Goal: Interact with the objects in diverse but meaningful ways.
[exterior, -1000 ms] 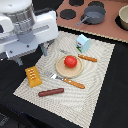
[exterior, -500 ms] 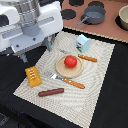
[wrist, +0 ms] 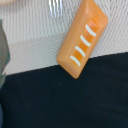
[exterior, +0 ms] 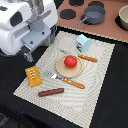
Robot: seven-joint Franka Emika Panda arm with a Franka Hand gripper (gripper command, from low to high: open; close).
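Observation:
My gripper (exterior: 29, 53) hangs under the white arm at the exterior view's upper left, above the mat's corner and just beyond the ridged yellow-orange block (exterior: 33, 76). Its fingers are too blurred to read. In the wrist view the block (wrist: 82, 42) lies below, partly off the mat edge, with nothing held. A red tomato (exterior: 70, 61) sits on the tan plate (exterior: 62, 71). Near the mat's front edge lies the brown sausage (exterior: 51, 92). The pale carton (exterior: 83, 43) stands behind the plate.
An orange-handled fork (exterior: 67, 81) lies in front of the plate, and its tines (wrist: 54, 6) show in the wrist view. An orange-handled knife (exterior: 86, 58) lies beside the plate. A woven mat (exterior: 97, 82) carries these. Behind is the toy stove (exterior: 112, 31) with a grey pot (exterior: 95, 13).
The arm has shifted slightly toward the exterior view's right. The objects on the mat have not moved.

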